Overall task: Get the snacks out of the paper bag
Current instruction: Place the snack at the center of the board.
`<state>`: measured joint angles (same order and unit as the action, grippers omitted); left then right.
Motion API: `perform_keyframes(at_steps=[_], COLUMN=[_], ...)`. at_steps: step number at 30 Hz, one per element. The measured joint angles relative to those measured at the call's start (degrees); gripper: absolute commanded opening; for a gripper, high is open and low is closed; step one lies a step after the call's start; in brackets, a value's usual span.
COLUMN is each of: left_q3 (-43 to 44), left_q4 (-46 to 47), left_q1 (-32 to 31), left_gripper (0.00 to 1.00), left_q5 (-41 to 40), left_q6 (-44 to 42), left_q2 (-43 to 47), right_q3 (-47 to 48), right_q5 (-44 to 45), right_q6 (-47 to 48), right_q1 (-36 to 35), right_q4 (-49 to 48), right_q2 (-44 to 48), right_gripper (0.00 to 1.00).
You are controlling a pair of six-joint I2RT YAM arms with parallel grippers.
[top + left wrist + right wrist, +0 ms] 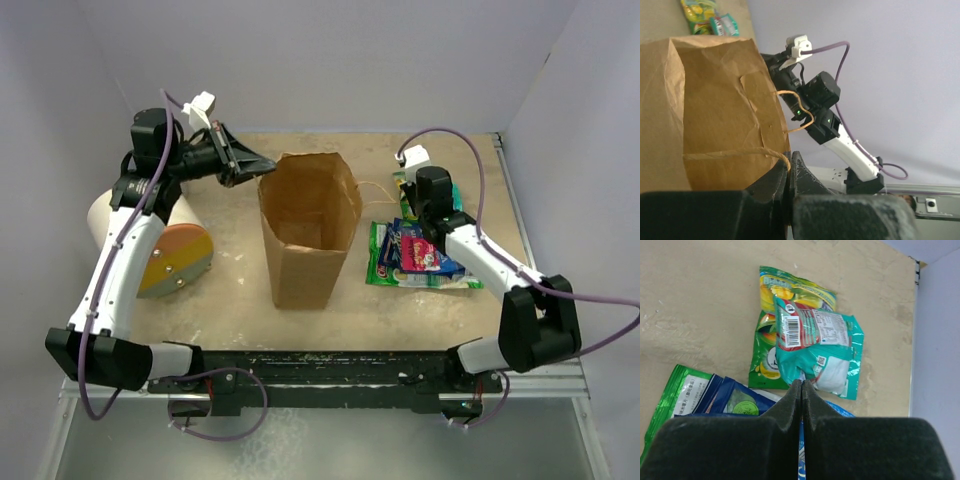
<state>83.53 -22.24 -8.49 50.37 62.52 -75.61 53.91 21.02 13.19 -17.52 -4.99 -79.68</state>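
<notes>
Several snacks (815,340) lie beside the paper bag (300,270); left hand (789,159) pinches its handle, right hand (801,386) closed.

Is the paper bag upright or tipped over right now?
Upright: the paper bag stands on its base, open mouth facing up in the top view, with the left gripper shut on its handle.

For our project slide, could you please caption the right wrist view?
Shut right gripper at the edge of a teal packet overlapping a green-yellow packet on the table.
</notes>
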Motion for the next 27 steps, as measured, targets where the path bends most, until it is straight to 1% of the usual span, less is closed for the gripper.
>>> perform_keyframes(at_steps=[2, 5, 11, 16, 19, 22, 23, 24, 25, 26, 27], left_q3=[-0.1, -0.3, -0.3, 0.1, 0.4, 0.5, 0.6, 0.9, 1.3, 1.7, 2.5], left_q4=[-3.5, -8.1, -16.0, -21.3, -22.7, -23.7, -24.0, -24.6, -25.4, -26.0, -26.8], left_q1=[0.2, 0.1, 0.1, 0.1, 0.1, 0.1, 0.1, 0.1, 0.1, 0.1, 0.1], left_gripper=[0.01, 0.05, 0.25, 0.47, 0.59, 0.7, 0.75, 0.82, 0.91, 0.99, 0.99], left_q5=[-0.8, -1.9, -4.7, -7.9, -9.1, -10.0, -10.3, -10.7, -11.2, -11.6, -12.3], left_q6=[-2.8, -6.6, -12.7, -16.4, -17.6, -18.6, -18.9, -19.3, -19.8, -20.3, -20.6], left_q2=[1.2, 3.3, 5.2, 5.2, 5.2, 5.2, 5.2, 5.2, 5.2, 5.2, 5.2], right_q3=[0.0, 0.0, 0.0, 0.6, 0.7, 0.7, 0.6, 0.5, 0.4, 0.4, 0.4], right_q5=[-0.9, -1.6, -3.2, -4.0, -4.0, -4.0, -4.1, -4.1, -4.3, -4.6, -5.2], right_q6=[0.5, 1.0, 1.1, 0.8, 0.3, -0.2, -0.3, -0.7, -1.1, -1.7, -2.4], right_q1=[0.0, 0.0, 0.0, -0.1, -0.1, -0.1, -0.1, -0.1, -0.1, -0.1, -0.1], right_q4=[-1.1, -2.3, -2.7, 1.0, 4.1, 7.1, 7.8, 8.2, 8.7, 9.0, 9.3], right_q2=[-1.8, -4.2, -6.6, -6.6, -5.9, -4.0, -3.0, -2.1, -1.2, -0.6, -0.2], right_gripper=[0.0, 0.0, 0.0, 0.0, 0.0, 0.0, 0.0, 0.0, 0.02, 0.07, 0.12])
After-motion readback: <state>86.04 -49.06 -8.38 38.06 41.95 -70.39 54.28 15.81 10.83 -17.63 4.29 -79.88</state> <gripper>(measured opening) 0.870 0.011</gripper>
